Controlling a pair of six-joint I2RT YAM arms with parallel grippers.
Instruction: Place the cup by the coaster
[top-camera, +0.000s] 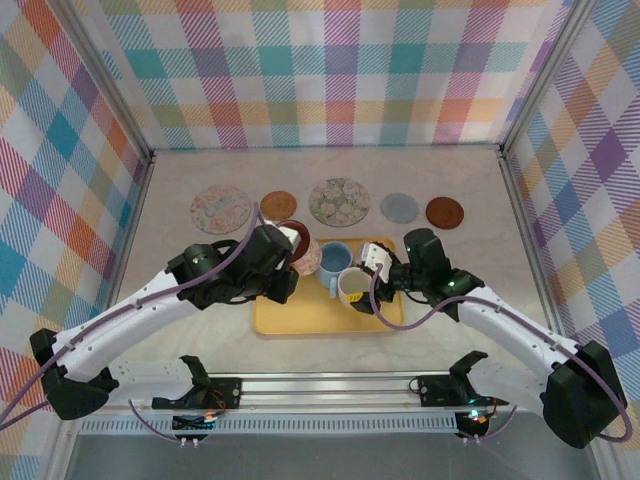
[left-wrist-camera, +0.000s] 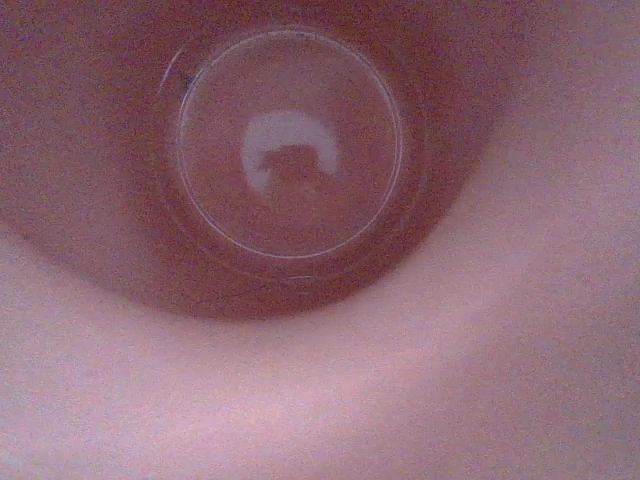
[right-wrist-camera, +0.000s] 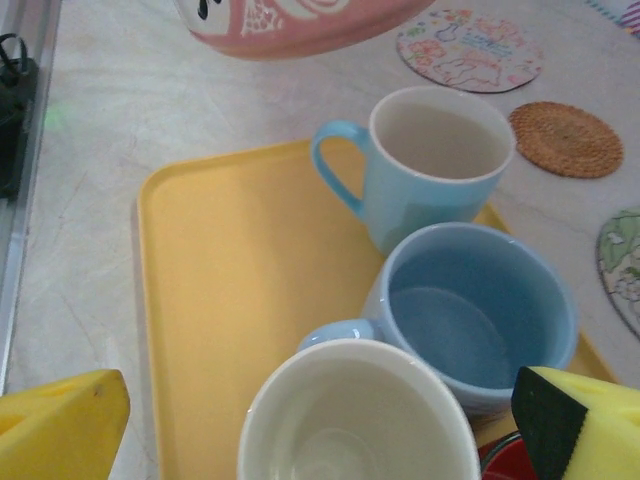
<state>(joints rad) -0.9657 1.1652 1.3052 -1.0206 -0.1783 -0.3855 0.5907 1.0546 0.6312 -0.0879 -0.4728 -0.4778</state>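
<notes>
My left gripper (top-camera: 285, 256) is shut on the rim of a pink cup (top-camera: 298, 243) with a dark red inside, at the back left corner of the yellow tray (top-camera: 300, 318). The left wrist view looks straight down into this cup (left-wrist-camera: 290, 140); its fingers are hidden there. In the right wrist view the pink cup (right-wrist-camera: 300, 20) hangs above the table. A row of coasters lies behind it, the brown one (top-camera: 279, 204) and the floral one (top-camera: 220, 208) nearest. My right gripper (right-wrist-camera: 320, 430) stands open with a cream cup (right-wrist-camera: 350, 420) between its yellow fingers (right-wrist-camera: 60, 425).
On the tray (right-wrist-camera: 230, 290) also stand a light blue mug (right-wrist-camera: 430, 160) and a darker blue cup (right-wrist-camera: 480, 310). Further coasters: a large patterned one (top-camera: 339, 201), a grey-blue one (top-camera: 399, 208), a reddish one (top-camera: 445, 212). Checked walls close in three sides.
</notes>
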